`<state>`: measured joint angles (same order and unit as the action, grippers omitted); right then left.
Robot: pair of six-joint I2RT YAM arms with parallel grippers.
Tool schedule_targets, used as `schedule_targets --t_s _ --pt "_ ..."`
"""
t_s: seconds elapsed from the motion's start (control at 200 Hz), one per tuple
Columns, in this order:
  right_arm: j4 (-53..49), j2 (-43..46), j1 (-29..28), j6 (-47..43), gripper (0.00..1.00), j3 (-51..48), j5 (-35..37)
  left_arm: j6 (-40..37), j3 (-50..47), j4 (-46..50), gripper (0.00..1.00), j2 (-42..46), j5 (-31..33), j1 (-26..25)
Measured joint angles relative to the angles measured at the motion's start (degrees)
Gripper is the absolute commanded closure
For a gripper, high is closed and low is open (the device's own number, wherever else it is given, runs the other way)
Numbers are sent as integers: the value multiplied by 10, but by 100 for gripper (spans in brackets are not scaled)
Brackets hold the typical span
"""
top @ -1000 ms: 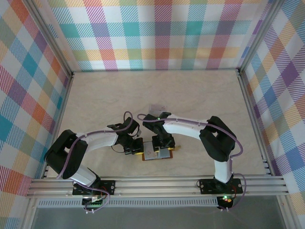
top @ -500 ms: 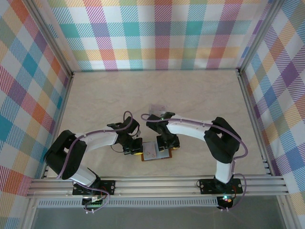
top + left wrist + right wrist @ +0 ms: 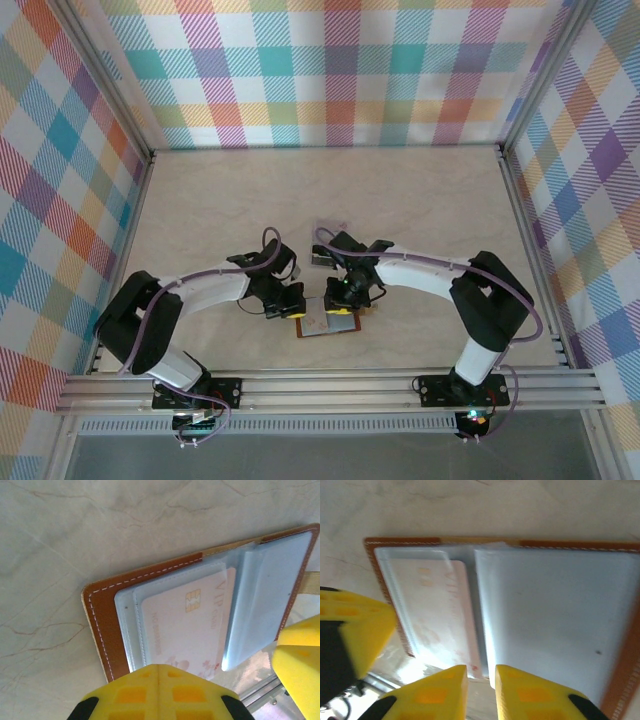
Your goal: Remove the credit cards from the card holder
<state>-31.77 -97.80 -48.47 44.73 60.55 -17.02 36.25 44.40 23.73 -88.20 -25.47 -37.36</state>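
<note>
The card holder (image 3: 328, 323) lies open at lower centre of the table (image 3: 420, 200). The right gripper (image 3: 480, 680) is nearly closed at its near edge. The left gripper (image 3: 225, 680) is shut beside a pale card (image 3: 185, 625) in a pocket.

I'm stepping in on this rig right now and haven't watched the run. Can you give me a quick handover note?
Left gripper: shut, fingers at the near edge of the open card holder.
Right gripper: nearly closed, a narrow gap between its fingers, empty, at the edge of the holder's clear sleeves.
Card holder lies open on the table between both grippers.
One pale VIP card sits in its sleeve.
A grey card lies on the table beyond the right gripper.
Left: pull the VIP card out; other sleeves can't be checked.
</note>
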Motion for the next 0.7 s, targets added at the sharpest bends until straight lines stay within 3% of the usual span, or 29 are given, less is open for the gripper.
schedule_targets --t_s 0.23,0.7 --pt "54 -31 0 5 85 0 -39 -10 16 15 99 -26 14 -3" --pt "65 -65 0 4 84 0 -45 -23 17 22 99 -24 25 -4"
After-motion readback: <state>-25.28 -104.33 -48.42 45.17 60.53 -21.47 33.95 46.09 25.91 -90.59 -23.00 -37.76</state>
